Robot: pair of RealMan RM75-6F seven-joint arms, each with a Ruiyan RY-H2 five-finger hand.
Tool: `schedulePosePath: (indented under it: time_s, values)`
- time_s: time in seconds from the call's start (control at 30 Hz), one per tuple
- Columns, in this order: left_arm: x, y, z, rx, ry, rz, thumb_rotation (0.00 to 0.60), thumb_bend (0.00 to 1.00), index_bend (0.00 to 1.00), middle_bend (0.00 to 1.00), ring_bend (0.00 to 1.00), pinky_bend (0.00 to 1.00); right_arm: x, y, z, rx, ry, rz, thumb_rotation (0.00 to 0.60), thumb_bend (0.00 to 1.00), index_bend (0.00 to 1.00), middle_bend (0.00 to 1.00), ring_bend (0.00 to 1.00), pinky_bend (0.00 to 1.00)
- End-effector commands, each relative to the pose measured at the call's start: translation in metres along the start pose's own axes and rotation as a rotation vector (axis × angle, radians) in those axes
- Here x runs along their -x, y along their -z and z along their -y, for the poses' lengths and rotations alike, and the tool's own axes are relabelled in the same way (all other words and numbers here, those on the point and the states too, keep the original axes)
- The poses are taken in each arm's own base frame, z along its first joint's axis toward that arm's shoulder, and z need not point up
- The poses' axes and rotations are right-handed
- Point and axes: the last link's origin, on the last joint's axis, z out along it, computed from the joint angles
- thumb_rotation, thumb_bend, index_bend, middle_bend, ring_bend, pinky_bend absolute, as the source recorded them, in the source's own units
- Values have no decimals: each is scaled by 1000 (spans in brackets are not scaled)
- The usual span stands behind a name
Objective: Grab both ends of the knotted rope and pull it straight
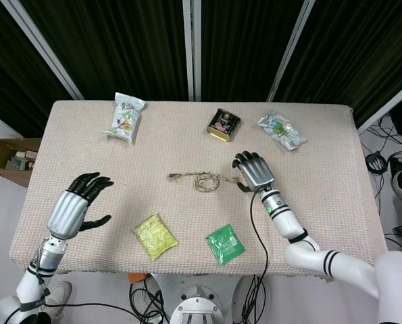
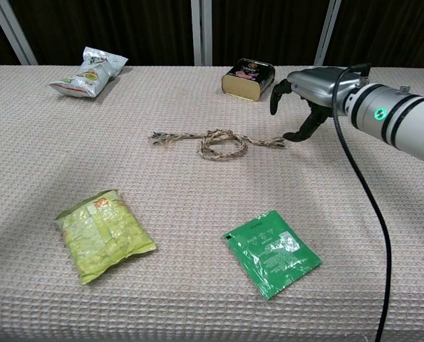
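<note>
Right robot hand (image 2: 297, 96) poised over the knotted rope's (image 2: 219, 142) right end mid-bench — fingers apart, nothing gripped. Left robot hand (image 1: 76, 206) spread, empty, near left edge — unengaged.

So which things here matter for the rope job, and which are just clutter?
Job: knotted rope; right hand, open at its right end; left hand, open, well away.

Clutter: yellow-green packet; green sachet; tin; two snack bags.

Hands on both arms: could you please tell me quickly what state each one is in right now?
Left hand: open, holding nothing.
Right hand: open at the rope end, not gripping it.
</note>
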Motion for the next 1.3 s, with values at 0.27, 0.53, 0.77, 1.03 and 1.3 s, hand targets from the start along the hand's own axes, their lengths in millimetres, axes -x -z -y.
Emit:
schedulePosePath:
  time_s: [0.27, 0.53, 0.77, 1.03, 1.3]
  values:
    - [1, 12, 10, -46, 11, 9, 600, 95, 233, 240, 161, 209, 22, -26, 28, 21, -50, 45, 600, 263, 476, 207, 90, 249]
    - [2, 14, 13, -54, 16, 8, 600, 95, 233, 236, 161, 209, 29, -30, 33, 17, -46, 44, 600, 295, 522, 218, 90, 251]
    - [2, 14, 14, -57, 15, 12, 600, 95, 233, 235, 161, 209, 31, -33, 32, 26, -60, 41, 600, 371, 554, 229, 90, 248]
    - [4, 9, 16, -67, 12, 32, 600, 95, 233, 234, 161, 209, 30, -33, 27, 28, -61, 23, 600, 485, 614, 256, 90, 244]
    - [2, -22, 21, -70, 10, 100, 600, 95, 258, 234, 161, 209, 1, -25, 10, 18, 8, -74, 600, 499, 636, 263, 90, 232]
